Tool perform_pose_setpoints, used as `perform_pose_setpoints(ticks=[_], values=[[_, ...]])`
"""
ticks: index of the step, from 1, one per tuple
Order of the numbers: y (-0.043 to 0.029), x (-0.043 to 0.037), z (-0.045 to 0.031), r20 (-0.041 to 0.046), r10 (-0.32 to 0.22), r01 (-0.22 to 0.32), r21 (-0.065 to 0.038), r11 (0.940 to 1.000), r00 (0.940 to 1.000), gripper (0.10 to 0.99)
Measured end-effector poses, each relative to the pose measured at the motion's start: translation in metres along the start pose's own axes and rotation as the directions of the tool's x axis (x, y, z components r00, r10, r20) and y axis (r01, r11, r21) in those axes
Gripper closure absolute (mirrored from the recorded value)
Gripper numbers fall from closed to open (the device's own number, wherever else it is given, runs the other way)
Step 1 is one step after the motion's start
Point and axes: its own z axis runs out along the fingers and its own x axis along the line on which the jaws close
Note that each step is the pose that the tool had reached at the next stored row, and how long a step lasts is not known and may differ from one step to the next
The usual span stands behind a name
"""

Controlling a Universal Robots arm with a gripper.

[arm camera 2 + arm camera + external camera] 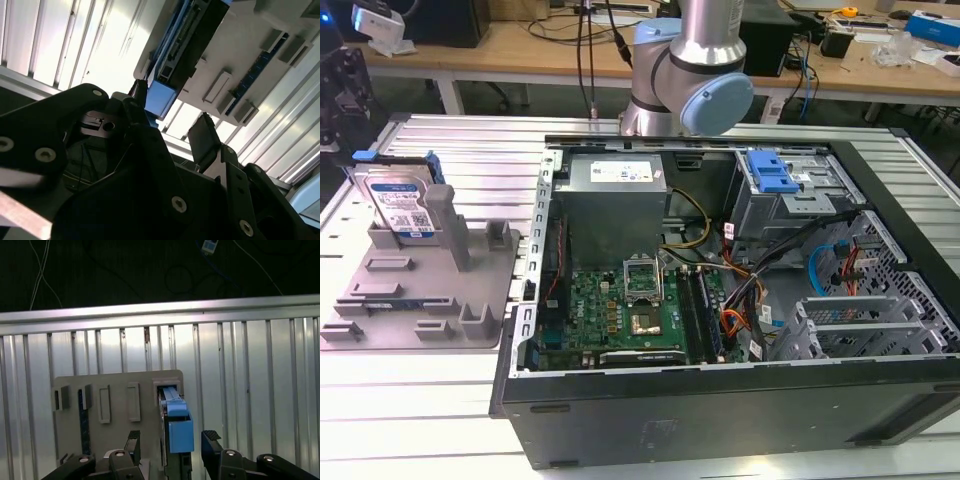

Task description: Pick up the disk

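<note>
The disk stands upright on its edge in a slot of the grey fixture tray, at the exterior view's left, its blue-and-white label facing forward and blue rails on its sides. In both wrist views I look down on it edge-on: the disk shows a blue rail end, and the disk appears as a dark edge with a blue tab. My gripper is open, well above the disk, with one dark finger to either side of its line. The gripper holds nothing.
An open computer case with motherboard, power supply and a blue-latched drive cage sits to the exterior view's right of the tray. The arm's column rises behind it. The ribbed metal table ends at an edge beyond the tray.
</note>
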Motion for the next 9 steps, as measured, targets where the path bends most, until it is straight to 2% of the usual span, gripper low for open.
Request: perform_pose_setpoints(ticks=[4,9], values=[[0.0001,-0.0007,0.0025,0.0,0.0,0.0,0.0,1.0,1.0,0.486],[0.0002,-0.005,0.01,0.0,0.0,0.0,0.0,1.0,1.0,0.486]])
